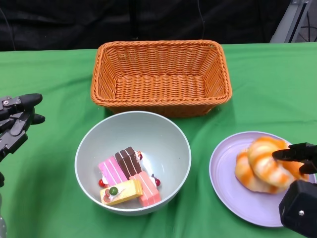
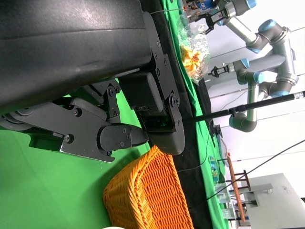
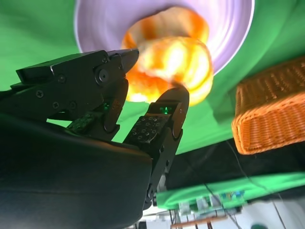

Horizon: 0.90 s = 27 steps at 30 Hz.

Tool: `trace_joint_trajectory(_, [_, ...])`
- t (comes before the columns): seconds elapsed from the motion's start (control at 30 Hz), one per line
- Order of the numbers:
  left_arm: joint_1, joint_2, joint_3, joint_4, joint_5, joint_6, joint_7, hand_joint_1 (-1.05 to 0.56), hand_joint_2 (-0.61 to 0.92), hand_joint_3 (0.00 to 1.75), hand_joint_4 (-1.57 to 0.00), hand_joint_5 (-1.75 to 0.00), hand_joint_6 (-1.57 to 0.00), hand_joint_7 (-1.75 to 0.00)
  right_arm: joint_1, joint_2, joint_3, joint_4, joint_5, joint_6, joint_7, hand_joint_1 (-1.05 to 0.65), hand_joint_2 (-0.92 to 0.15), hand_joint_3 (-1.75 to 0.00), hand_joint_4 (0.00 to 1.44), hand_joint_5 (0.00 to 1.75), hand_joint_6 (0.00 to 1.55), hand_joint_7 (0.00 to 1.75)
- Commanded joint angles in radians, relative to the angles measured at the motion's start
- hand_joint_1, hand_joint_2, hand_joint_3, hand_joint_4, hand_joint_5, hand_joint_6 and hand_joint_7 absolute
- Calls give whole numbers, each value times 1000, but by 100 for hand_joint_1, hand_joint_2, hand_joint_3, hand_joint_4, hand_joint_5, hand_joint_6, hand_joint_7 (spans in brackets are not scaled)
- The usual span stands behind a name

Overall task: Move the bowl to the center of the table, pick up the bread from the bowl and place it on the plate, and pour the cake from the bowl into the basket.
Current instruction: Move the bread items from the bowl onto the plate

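Observation:
A pale green bowl [image 1: 133, 130] stands mid-table in the head view, holding several cake slices [image 1: 128, 181]: pink, chocolate and yellow. To its right the orange-striped bread [image 1: 262, 166] lies on the lilac plate [image 1: 225, 173]. My right hand [image 1: 299, 191] is at the plate's near right edge, its fingertips [image 1: 290, 153] just over the bread. In the right wrist view the right hand [image 3: 128, 109] has its fingers apart with the bread [image 3: 176, 57] beyond them on the plate [image 3: 102, 24]. My left hand [image 1: 17, 121] hovers left of the bowl with fingers partly open, holding nothing.
An orange wicker basket [image 1: 161, 47] sits behind the bowl, nothing showing inside it; it also shows in the wrist views as basket [image 3: 271, 114] and basket [image 2: 147, 200]. Green cloth covers the table. Other robot arms [image 2: 257, 33] stand beyond the far edge.

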Motion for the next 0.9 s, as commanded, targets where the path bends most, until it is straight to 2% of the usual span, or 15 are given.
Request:
trace_joint_trajectory(0.03, [-10, 21, 5, 7, 0, 0, 9, -9, 92, 41, -81, -93, -120, -2, 5, -52, -10, -80, -5, 42, 97, -3, -86, 0, 82, 10, 73, 0])
trace_joint_trajectory(0.2, [-14, 21, 6, 9, -6, 4, 2, -9, 92, 41, -81, -94, -120, -2, -4, -103, -34, -166, 5, 75, 212, -9, -85, 0, 74, 3, 65, 0])
trace_joint_trajectory(0.4, [-18, 20, 7, 17, -6, 2, 2, -9, 92, 40, -81, -95, -121, -2, -20, -103, -64, -219, 16, 101, 242, -11, -84, 0, 75, 3, 63, 0])
trace_joint_trajectory(0.53, [-18, 21, 5, 17, -3, -5, 2, -9, 92, 40, -81, -95, -120, -2, -22, -92, -69, -228, 19, 98, 226, -11, -84, 0, 76, 3, 63, 0])
trace_joint_trajectory(0.6, [-17, 23, 4, 17, 0, -9, 3, -9, 92, 40, -81, -95, -120, -2, -21, -82, -70, -223, 21, 92, 209, -11, -84, 0, 77, 3, 63, 0])
trace_joint_trajectory(0.8, [-17, 18, 9, 13, -12, -6, -9, -8, 92, 41, -81, -96, -121, -3, -14, -6, -89, -215, 70, 56, 108, -10, -83, 0, 80, 3, 65, 1])
trace_joint_trajectory(0.9, [-18, 17, 8, 15, -8, -4, 2, -9, 92, 40, -81, -96, -121, -3, -37, 69, -127, -181, 205, -28, 39, -7, -85, -1, 83, 4, 69, 3])
